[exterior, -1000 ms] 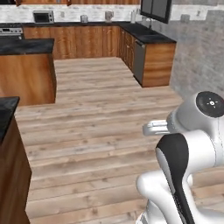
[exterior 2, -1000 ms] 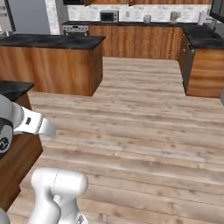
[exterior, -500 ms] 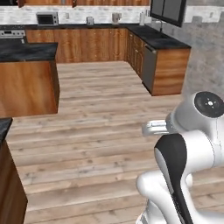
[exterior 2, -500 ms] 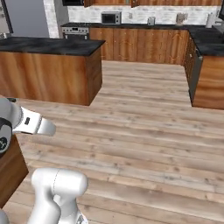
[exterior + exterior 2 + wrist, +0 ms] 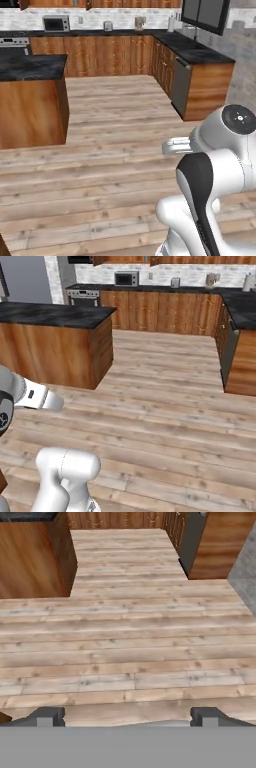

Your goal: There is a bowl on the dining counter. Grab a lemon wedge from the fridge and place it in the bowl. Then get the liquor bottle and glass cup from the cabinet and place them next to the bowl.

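In the hand view my gripper points down at bare plank floor, open, its two dark fingertips far apart with nothing between them. A counter with a black top over reddish-brown wood stands ahead on the left; its top looks bare from here. A tall grey surface, apparently the fridge, rises behind it at the far left. The bowl, lemon wedge, liquor bottle and glass cup are out of view. My white arm is folded close to the base.
Brown base cabinets with a black top run along the back wall and down the right side. A microwave and small items sit on the back counter. Wide plank floor lies between me and the counters.
The whole picture has shifted: the base has moved, so the black-topped counter now sits nearer and further right, and the dark counter corner at the lower left has dropped out. The gripper stays open.
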Motion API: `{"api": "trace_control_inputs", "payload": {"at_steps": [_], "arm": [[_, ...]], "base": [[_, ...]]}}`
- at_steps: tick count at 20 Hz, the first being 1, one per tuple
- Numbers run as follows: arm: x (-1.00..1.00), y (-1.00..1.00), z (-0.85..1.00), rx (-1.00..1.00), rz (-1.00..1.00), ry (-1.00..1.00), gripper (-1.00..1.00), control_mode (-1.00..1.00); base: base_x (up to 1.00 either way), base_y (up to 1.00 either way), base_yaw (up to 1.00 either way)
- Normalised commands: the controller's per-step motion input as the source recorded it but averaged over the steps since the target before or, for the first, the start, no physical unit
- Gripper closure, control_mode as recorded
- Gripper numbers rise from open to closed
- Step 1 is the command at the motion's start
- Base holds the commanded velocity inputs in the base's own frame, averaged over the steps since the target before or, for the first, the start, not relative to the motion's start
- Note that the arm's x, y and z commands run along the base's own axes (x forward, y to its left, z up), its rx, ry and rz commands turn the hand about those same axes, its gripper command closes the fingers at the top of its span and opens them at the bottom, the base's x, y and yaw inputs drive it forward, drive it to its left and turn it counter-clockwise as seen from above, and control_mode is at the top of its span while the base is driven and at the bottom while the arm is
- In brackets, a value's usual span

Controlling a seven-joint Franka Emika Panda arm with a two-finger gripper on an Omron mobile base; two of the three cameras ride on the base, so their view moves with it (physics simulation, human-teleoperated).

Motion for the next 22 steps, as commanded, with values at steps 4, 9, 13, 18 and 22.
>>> {"api": "trace_control_inputs", "payload": {"at_steps": [4, 9, 13, 18, 22], "arm": [[0.0, 0.0, 0.0, 0.0, 0.0, 0.0, -1.0, 1.0], [0.0, 0.0, 0.0, 0.0, 0.0, 0.0, -1.0, 1.0], [0.0, 0.0, 0.0, 0.0, 0.0, 0.0, -1.0, 1.0], [0.0, 0.0, 0.0, 0.0, 0.0, 0.0, -1.0, 1.0], [0.0, 0.0, 0.0, 0.0, 0.0, 0.0, -1.0, 1.0]], "base": [[1.0, -0.42, 0.08], [1.0, -0.43, 0.13], [1.0, -0.35, 0.13], [1.0, -0.46, 0.15], [1.0, -0.53, 0.2]]}}
